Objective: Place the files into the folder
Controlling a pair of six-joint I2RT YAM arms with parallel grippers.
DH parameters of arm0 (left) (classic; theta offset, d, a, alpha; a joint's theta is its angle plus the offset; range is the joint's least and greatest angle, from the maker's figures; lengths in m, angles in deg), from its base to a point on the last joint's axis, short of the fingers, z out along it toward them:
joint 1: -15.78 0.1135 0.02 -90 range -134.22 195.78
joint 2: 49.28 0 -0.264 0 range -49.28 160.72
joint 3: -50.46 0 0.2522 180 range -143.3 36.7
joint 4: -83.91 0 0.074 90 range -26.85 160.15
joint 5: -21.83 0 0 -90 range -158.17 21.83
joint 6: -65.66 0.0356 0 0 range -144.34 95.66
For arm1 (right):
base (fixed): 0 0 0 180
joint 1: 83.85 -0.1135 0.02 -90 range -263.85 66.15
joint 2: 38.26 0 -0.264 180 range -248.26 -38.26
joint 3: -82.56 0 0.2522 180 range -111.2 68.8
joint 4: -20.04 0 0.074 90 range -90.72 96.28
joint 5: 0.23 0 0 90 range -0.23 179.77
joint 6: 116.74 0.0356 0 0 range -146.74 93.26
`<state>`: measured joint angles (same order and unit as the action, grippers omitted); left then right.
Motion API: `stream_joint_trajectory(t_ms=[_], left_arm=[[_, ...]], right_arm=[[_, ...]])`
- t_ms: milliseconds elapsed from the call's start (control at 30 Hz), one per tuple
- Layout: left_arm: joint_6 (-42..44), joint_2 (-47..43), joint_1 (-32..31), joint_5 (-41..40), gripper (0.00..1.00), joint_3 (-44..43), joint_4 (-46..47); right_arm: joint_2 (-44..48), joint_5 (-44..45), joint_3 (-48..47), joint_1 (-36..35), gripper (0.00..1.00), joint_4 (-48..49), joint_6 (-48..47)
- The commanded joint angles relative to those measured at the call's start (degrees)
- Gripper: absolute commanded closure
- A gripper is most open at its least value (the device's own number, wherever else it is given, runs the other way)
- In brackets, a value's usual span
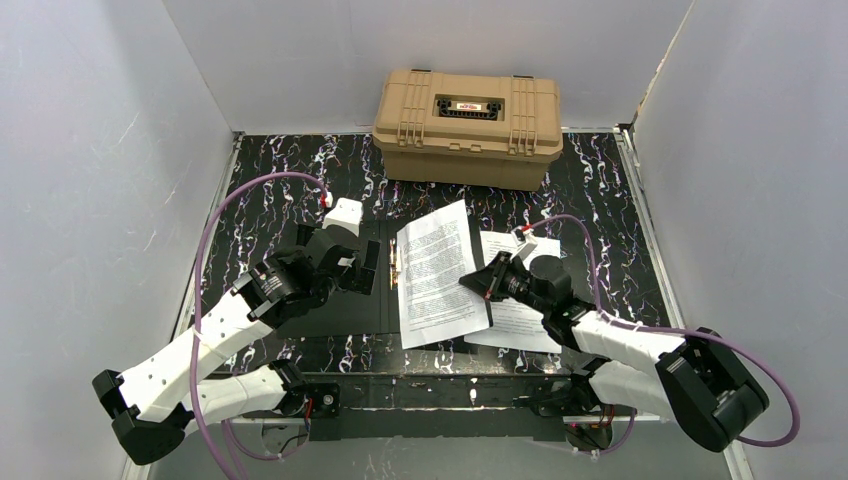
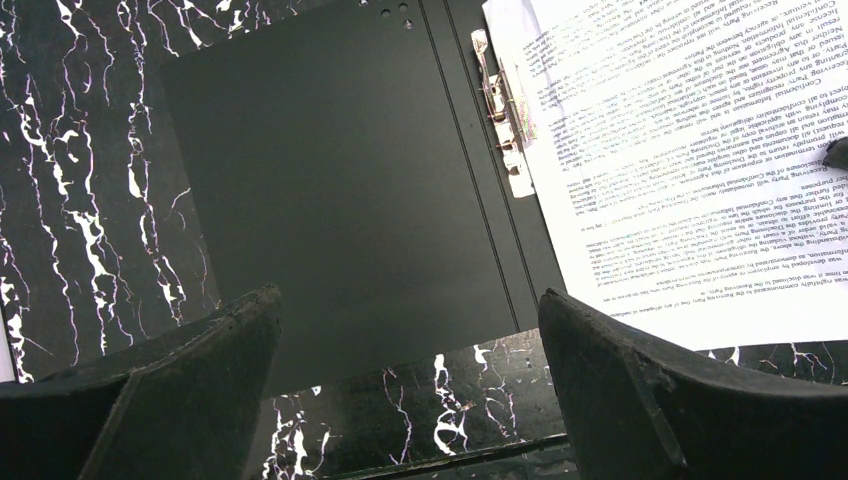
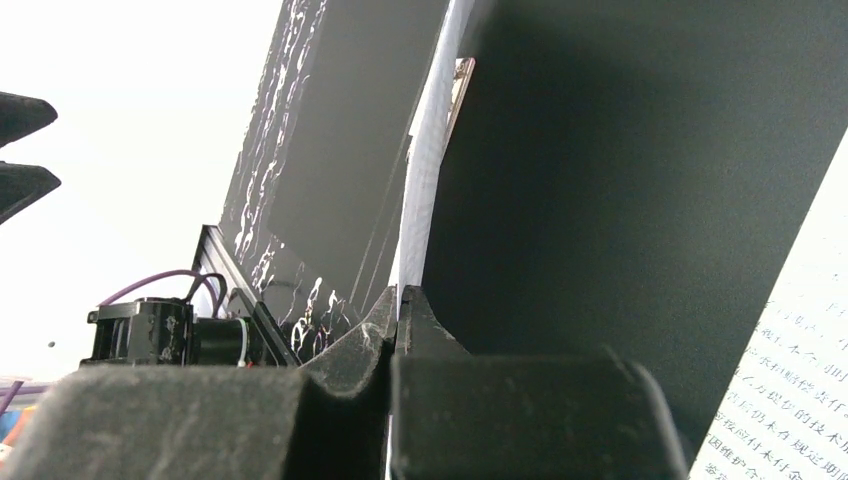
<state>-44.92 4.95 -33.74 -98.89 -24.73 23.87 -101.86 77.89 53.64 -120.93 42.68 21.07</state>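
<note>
Right pincer [image 1: 470,283] is clenched on the edge of one printed sheet [image 1: 435,270], which spreads askew over the right leaf of the folder [image 2: 330,170], open flat on the bench [image 1: 270,200]. Left pincer [image 1: 368,268] hangs released above the black left leaf. Another sheet [image 1: 515,322] lies just right of the folder.

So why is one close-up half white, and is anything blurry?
Right wrist view: blown out to white beyond the white printed paper sheet; the right gripper pinching it looks soft. Left wrist view: the open left gripper is dark, print sharp. Top view: evenly lit.
</note>
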Motion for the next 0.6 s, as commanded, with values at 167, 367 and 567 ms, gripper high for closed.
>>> stream_joint_trajectory(t_ms=[167,367,567], left_arm=[[0.1,-0.9,-0.1,-1.8,0.02,0.6,0.1],[0.0,-0.9,-0.2,-1.8,0.02,0.6,0.1],[0.1,-1.0,-0.2,-1.8,0.02,0.8,0.1]], right_arm=[[-0.2,2.5,1.4,-0.5,0.99,2.5,-1.2],[-4.6,3.1,1.7,-0.7,0.99,6.3,1.4],[-6.9,4.7,1.2,-0.8,0.99,7.1,2.4]])
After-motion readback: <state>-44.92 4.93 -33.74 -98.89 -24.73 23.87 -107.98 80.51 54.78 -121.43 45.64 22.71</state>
